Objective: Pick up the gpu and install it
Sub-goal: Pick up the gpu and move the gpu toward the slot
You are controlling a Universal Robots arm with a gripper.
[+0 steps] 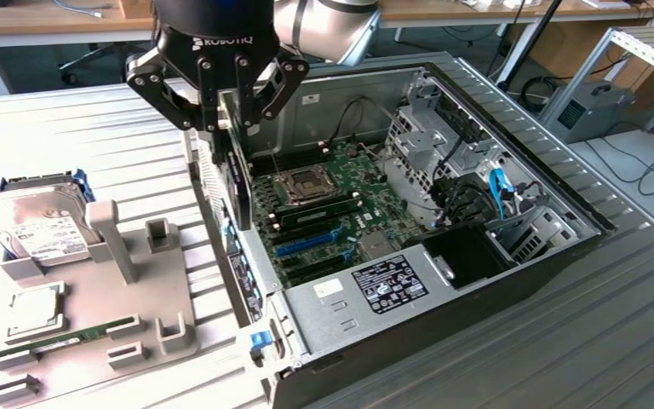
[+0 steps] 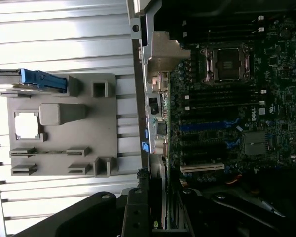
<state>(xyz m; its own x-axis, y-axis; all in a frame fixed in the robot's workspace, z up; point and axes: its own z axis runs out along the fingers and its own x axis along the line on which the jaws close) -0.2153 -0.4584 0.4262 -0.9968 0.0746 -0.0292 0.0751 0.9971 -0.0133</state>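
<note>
1. One gpu: a thin dark card hanging upright and edge-on, over the case wall on the exterior view's left, above the motherboard's edge, not seated in a slot.
2. One gripper: jaws mostly closed, clamped on the card's top edge.
3. One open computer case, lying on its side; one processor socket shows on the board.
4. One grey holder tray beside the case, carrying one hard drive, one processor chip and one memory stick.
</note>
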